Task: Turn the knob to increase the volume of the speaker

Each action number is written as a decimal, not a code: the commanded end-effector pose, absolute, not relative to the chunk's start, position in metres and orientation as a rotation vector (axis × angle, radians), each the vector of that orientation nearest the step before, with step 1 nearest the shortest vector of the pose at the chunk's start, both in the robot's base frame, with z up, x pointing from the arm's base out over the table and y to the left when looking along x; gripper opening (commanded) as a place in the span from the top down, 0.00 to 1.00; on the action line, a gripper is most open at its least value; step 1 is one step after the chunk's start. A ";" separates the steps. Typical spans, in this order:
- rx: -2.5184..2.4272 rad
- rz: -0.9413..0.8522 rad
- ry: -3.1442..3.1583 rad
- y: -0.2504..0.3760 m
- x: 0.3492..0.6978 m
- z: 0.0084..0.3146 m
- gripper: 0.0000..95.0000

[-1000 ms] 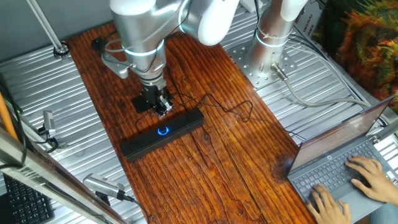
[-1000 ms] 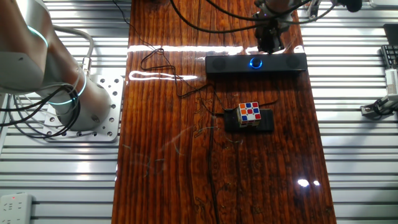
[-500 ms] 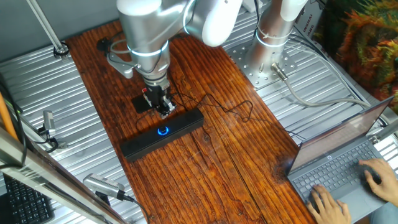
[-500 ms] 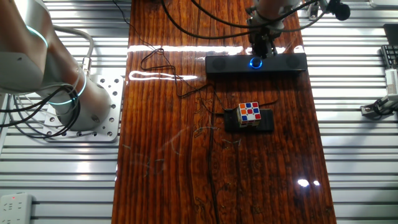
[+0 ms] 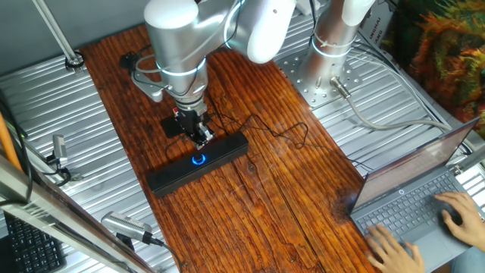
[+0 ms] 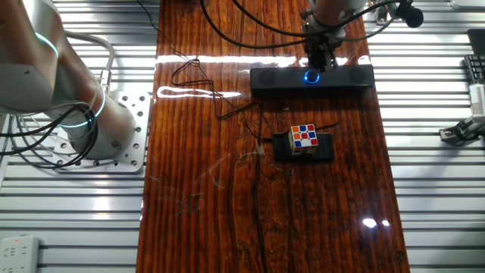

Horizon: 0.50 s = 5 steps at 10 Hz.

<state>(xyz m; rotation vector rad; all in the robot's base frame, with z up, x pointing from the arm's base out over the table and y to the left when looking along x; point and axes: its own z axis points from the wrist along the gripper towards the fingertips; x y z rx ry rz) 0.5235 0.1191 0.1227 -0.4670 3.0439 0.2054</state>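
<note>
Speaker (image 5: 197, 162) lies diagonal across the wooden bench (image 5: 280, 205), approx mid-board. Knob (image 5: 199, 159) sits midway along the bar, blue ring lit; also visible in the other fixed view (image 6: 311, 76).

Gripper (image 5: 203, 136) hangs just behind/above the knob, pointed down at it. From the opposite side gripper tip (image 6: 319, 62) sits right over the blue ring. Fingers: small and dark, can't tell if spread or pressed together; not touching the knob yet.

Risks from here, as judged:
- Off-centre on knob: fingers catch the speaker's top face, not the dial, so the twist does nothing or skids the bar.
- Speaker looks light and unfixed; torque w/o a firm pinch could spin the whole bar on the bench rather than the knob.
- Thin cable (image 5: 292, 133) loops loose beside the arm's path; a snag would tug the speaker out of line.
- Coloured cube (image 6: 304, 137) on its black pad (image 6: 324, 147) is well apart from the knob, low risk.
- Wrong twist direction lowers vol.
</note>
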 end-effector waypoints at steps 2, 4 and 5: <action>-0.473 0.203 3.041 0.119 0.524 0.123 1.00; -0.470 0.200 3.041 0.119 0.523 0.123 1.00; -0.469 0.199 3.040 0.119 0.524 0.122 1.00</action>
